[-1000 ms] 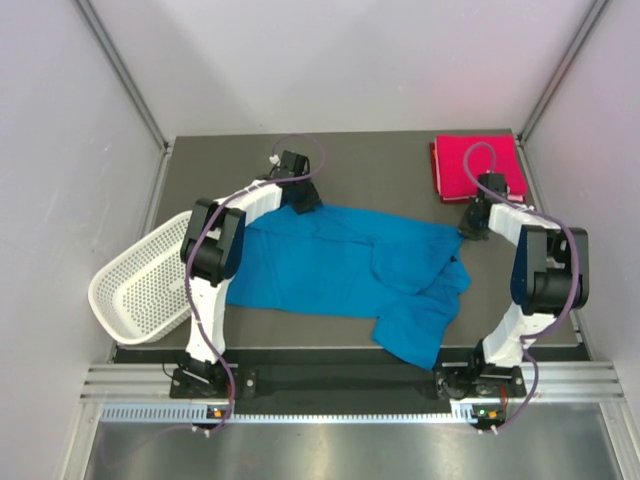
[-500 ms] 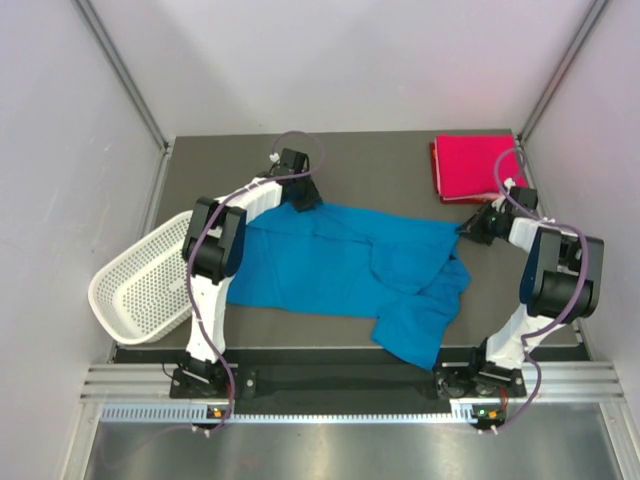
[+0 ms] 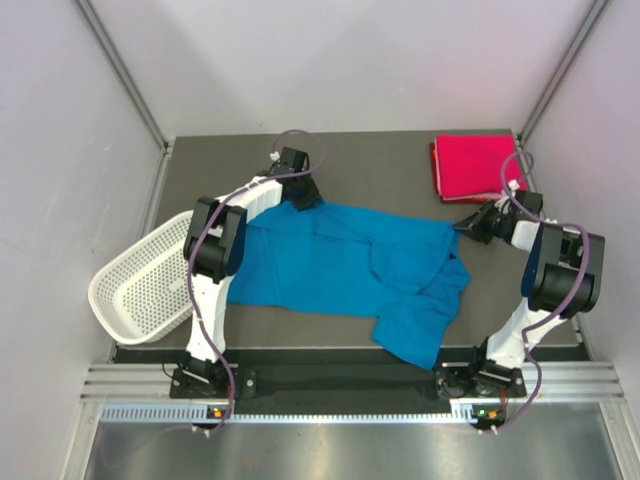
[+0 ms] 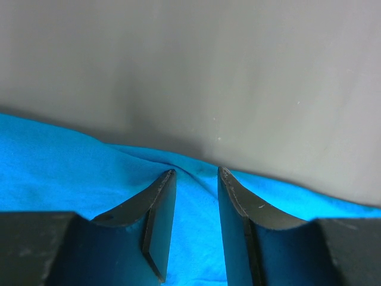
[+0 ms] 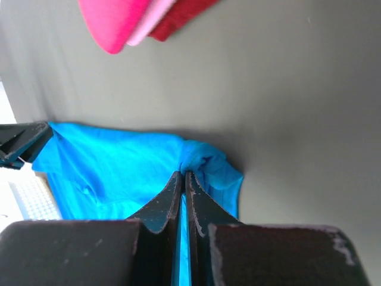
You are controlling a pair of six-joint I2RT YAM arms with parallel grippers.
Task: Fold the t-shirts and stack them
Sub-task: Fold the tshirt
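Observation:
The blue t-shirt [image 3: 330, 265] lies spread across the middle of the table, its near right part rumpled and reaching the front edge. My left gripper [image 3: 305, 200] rests on its far left corner. In the left wrist view its jaws [image 4: 195, 171] stand apart, with blue cloth [image 4: 89, 173] in the gap and under the tips. My right gripper [image 3: 462, 228] is at the shirt's far right corner. Its jaws [image 5: 183, 174] are shut on a bunched bit of blue cloth [image 5: 208, 164]. The pink-red t-shirt [image 3: 475, 165] lies folded at the back right.
A white mesh basket [image 3: 140, 285] hangs over the table's left edge, tilted. Grey walls close in the table on three sides. The folded pink-red t-shirt [image 5: 119, 21] lies just beyond my right gripper.
My right gripper has turned at the blue shirt's far right corner and closed on the cloth. My left gripper has not moved.

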